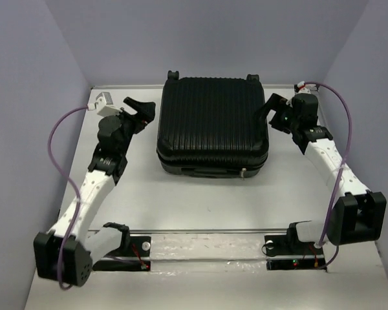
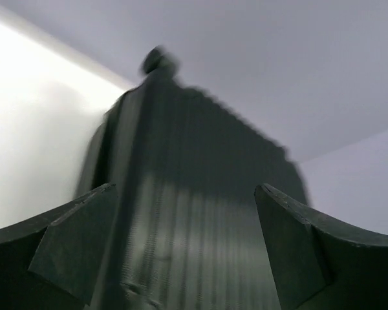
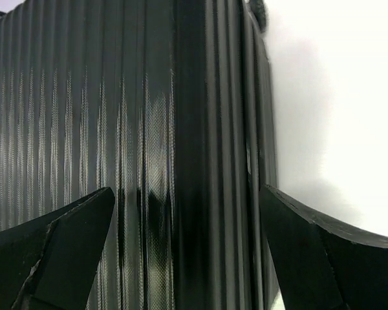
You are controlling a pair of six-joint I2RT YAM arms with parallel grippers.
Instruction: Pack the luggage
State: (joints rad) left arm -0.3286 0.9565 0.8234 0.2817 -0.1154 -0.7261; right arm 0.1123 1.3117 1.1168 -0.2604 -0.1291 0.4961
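**Shut luggage sits between two spread pairs of jaws**

The black ribbed luggage (image 1: 212, 123) lies flat and closed on the worktop (image 1: 200, 200), directly between the two pairs of jaws. The left jaws stand wide apart just beside its left flank, and the right jaws stand equally wide at its right flank. Neither pair pinches anything.

Robot lab, enclosed test cell. Plain white table (image 1: 200, 200) boxed in on three sides by bare pale-violet walls (image 1: 213, 39). Two white-and-black arms, left arm (image 1: 94, 187) and right arm (image 1: 330, 161), bolted to a metal rail (image 1: 207, 230) along the near table edge. Purple cables (image 1: 55, 139) looped loose from wrists to bases. Small indicator lights (image 1: 297, 261) lit by the right base. Staged prop: black luggage (image 1: 212, 126) flat on the table between the arms.
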